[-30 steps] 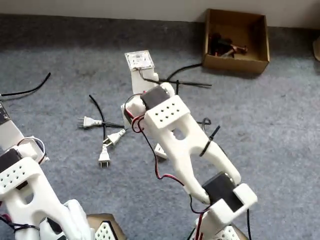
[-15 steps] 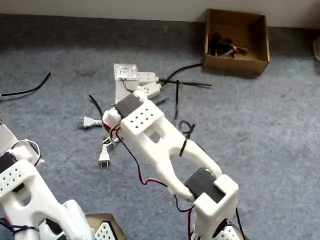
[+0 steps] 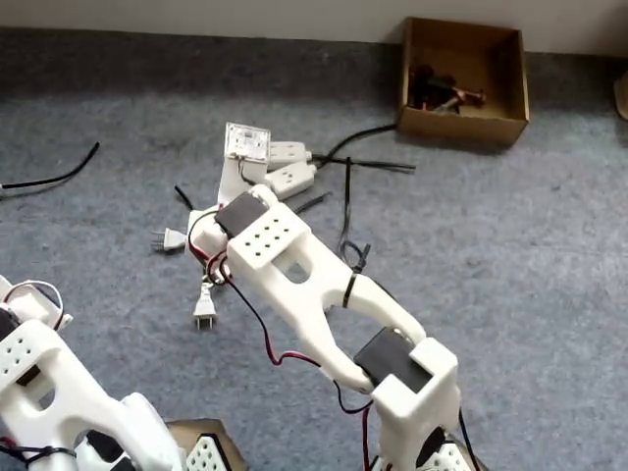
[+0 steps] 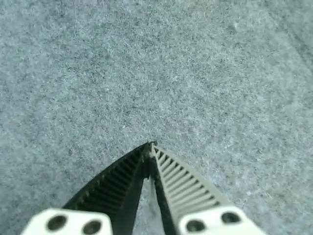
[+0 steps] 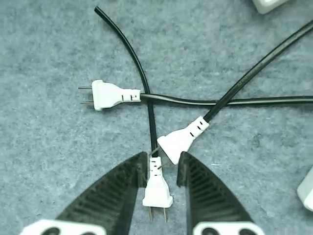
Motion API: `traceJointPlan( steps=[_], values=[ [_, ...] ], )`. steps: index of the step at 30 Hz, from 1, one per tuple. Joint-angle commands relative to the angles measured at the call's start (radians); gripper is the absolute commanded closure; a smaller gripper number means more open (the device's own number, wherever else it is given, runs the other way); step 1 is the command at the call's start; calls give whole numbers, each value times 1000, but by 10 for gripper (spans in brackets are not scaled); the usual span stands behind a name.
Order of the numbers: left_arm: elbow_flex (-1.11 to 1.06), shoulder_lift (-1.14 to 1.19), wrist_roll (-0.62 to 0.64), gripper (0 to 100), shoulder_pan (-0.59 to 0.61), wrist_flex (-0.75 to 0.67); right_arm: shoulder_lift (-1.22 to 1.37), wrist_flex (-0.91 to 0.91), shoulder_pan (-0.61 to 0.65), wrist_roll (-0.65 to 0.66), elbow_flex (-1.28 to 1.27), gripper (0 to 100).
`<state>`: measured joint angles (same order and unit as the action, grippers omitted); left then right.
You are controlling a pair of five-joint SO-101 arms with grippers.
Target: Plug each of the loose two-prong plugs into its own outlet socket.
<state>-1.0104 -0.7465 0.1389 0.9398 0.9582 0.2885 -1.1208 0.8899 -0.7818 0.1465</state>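
Three white two-prong plugs on black cords lie on the grey carpet. In the right wrist view one plug (image 5: 157, 188) shows between the fingers of my open right gripper (image 5: 162, 166), prongs toward the camera. A second plug (image 5: 178, 141) lies just beyond the fingertips, and a third (image 5: 110, 94) farther off. From above, my right arm (image 3: 294, 265) stretches over this cluster, with two plugs (image 3: 204, 312) (image 3: 167, 238) showing beside it. Two white outlet sockets (image 3: 287, 167) lie just past the arm. My left gripper (image 4: 150, 147) is shut over bare carpet, holding nothing.
A cardboard box (image 3: 461, 69) with small parts stands at the back right. Loose black cords (image 3: 378, 162) cross the carpet near the sockets, and another cord (image 3: 59, 177) lies at the far left. My left arm (image 3: 44, 392) sits at the front left corner.
My right arm has swung left and lowered over the plug cluster, uncovering the sockets. The left arm has drawn back slightly toward the front edge.
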Motion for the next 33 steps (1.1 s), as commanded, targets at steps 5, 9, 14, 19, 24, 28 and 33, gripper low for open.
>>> traceJointPlan(
  steps=[5,9,14,19,24,28,33],
  values=[
    [5,-24,9,993,12,-17,25,42,-4,-103,27,890],
    [5,-24,9,993,13,-17,24,42,-27,-137,27,890],
    [5,-24,9,993,15,-17,30,42,-70,-242,27,890],
    [5,-24,6,993,22,-14,30,42,-97,-345,22,890],
    [5,-24,8,993,81,-15,31,42,-91,-356,18,890],
    [5,-24,9,993,81,-15,31,47,-79,-397,-30,890],
    [5,-24,9,993,81,-15,31,48,-47,-433,-73,890]
  ],
)
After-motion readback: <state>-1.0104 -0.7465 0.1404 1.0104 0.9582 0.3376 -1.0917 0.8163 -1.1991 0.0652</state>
